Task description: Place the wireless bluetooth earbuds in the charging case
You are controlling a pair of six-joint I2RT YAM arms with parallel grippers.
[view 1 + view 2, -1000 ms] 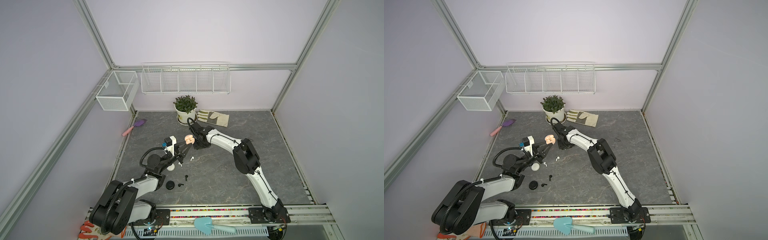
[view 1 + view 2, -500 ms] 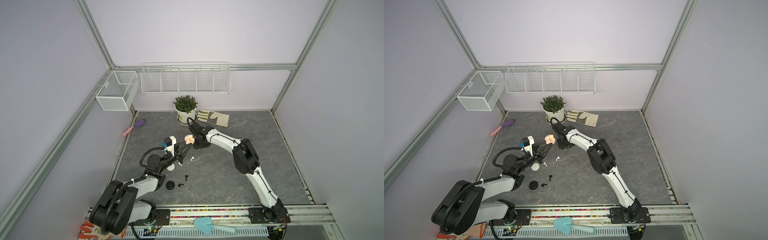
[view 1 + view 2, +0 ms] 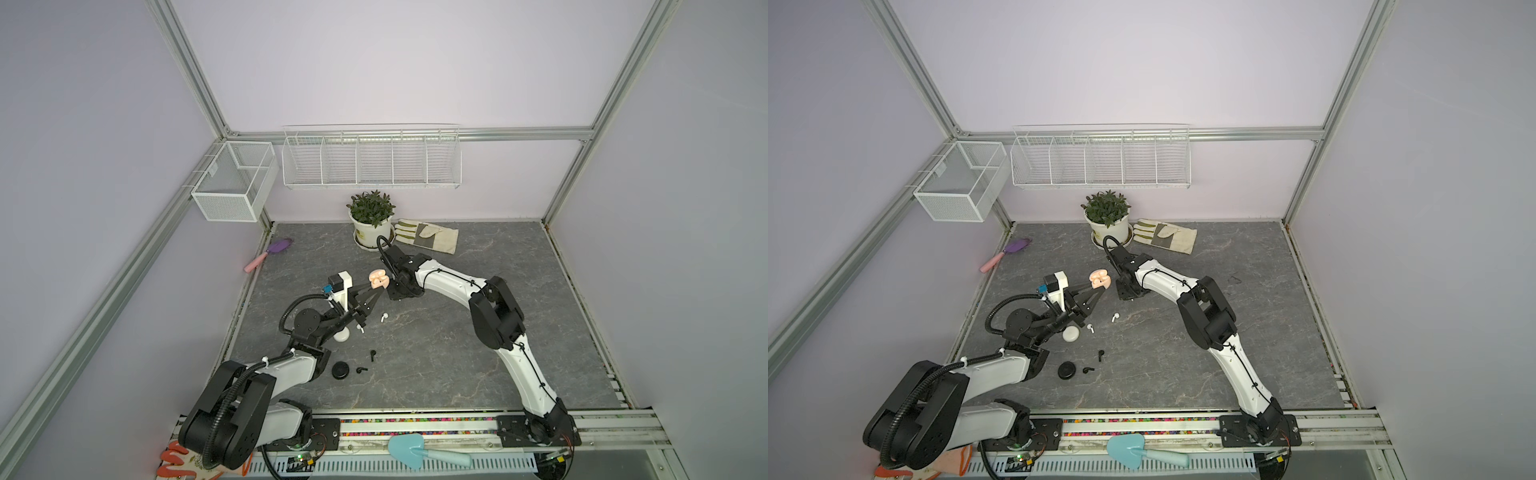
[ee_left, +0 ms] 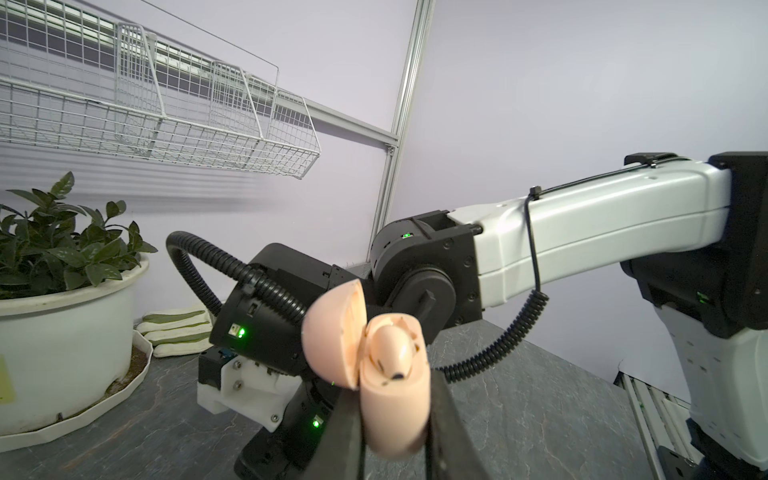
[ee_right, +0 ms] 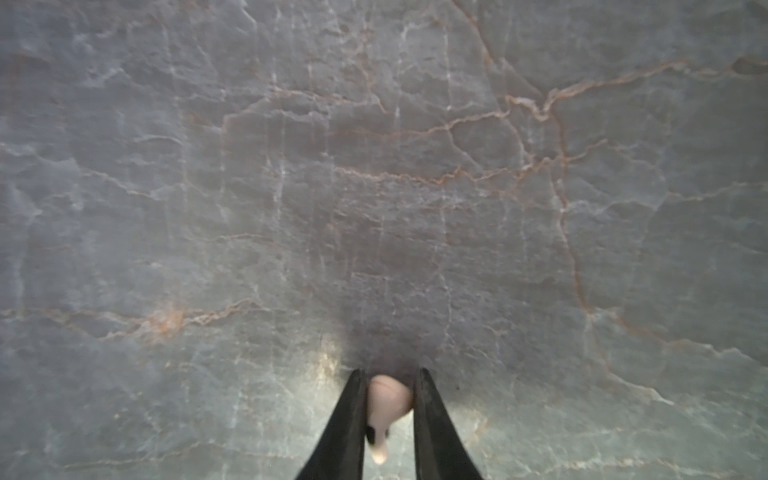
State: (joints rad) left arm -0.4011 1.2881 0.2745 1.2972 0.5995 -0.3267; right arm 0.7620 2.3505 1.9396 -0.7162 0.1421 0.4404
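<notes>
One pale-pink plastic earbud (image 4: pixel 390 349) sits in the open pink clamshell charging case (image 4: pixel 328 332), clamped tight by the left gripper (image 4: pixel 390 384); the right gripper (image 5: pixel 388 374) has narrow jaws pinching a second earbud (image 5: pixel 386 399) just above the grey marbled table (image 5: pixel 374 166).

My counter (image 3: pixel 436 374) is dark grey stone with pale veins. At its back edge a potted plant (image 3: pixel 371 226) stands in a white saucer (image 3: pixel 360 245), with a work glove (image 3: pixel 428 237) lying flat just beside it. A purple-headed brush (image 3: pixel 268 254) lies by the left edge. Toward the front left corner lie two white earbuds (image 3: pixel 383 317), a white case (image 3: pixel 1071 333), a black case (image 3: pixel 340 370) and two black earbuds (image 3: pixel 372 354) near the black case.
</notes>
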